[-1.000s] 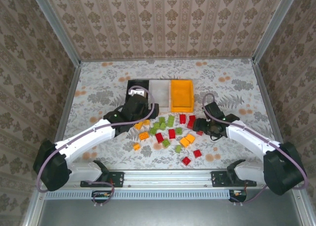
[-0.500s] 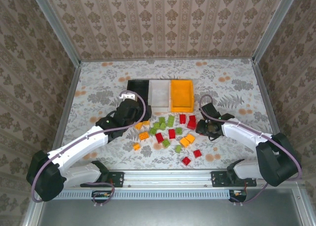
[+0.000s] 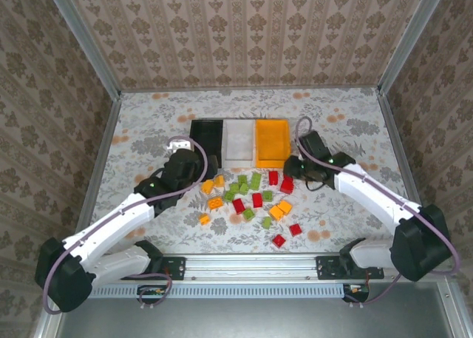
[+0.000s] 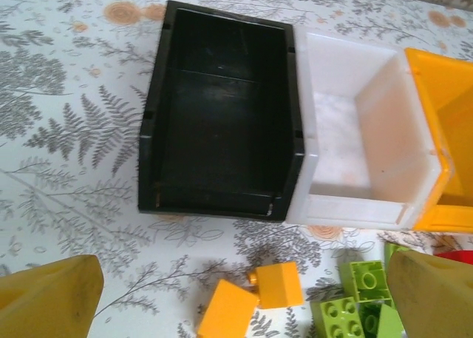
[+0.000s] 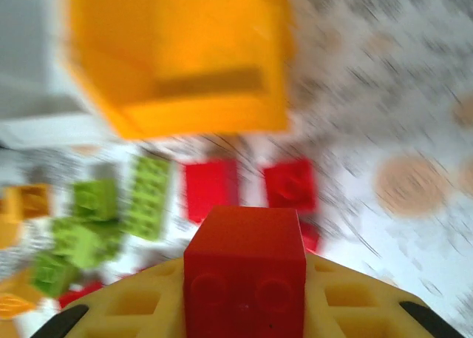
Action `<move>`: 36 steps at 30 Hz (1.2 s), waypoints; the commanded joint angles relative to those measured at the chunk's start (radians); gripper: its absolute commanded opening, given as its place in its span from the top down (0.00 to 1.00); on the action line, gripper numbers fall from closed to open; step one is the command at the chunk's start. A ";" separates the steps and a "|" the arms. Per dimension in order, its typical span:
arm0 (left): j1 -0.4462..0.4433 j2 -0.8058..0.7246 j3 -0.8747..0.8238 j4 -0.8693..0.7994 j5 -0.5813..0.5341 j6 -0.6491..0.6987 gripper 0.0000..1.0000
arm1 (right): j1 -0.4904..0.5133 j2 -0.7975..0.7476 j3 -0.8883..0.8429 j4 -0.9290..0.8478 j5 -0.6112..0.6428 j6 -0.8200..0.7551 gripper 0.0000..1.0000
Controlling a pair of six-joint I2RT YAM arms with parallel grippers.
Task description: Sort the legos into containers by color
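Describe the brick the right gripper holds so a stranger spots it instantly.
Find the orange bin, rightmost of the three bins. The right gripper sits at its near right corner, clamping a red brick. Every other brick lies loose on the table.

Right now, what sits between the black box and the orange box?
The white bin sits between the black bin and the orange bin, its side walls against both. The left wrist view shows this clearly, and the white bin looks empty there.

Left claw (image 4: 238, 297) gapes (fingers (image 4: 48, 299) far apart), right claw (image 3: 293, 168) clamps a red lego (image 5: 245, 268)
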 commanded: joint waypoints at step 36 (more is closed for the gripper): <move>0.039 0.338 0.028 -0.037 0.136 0.033 0.16 | 0.018 0.173 0.151 0.152 0.120 -0.026 0.18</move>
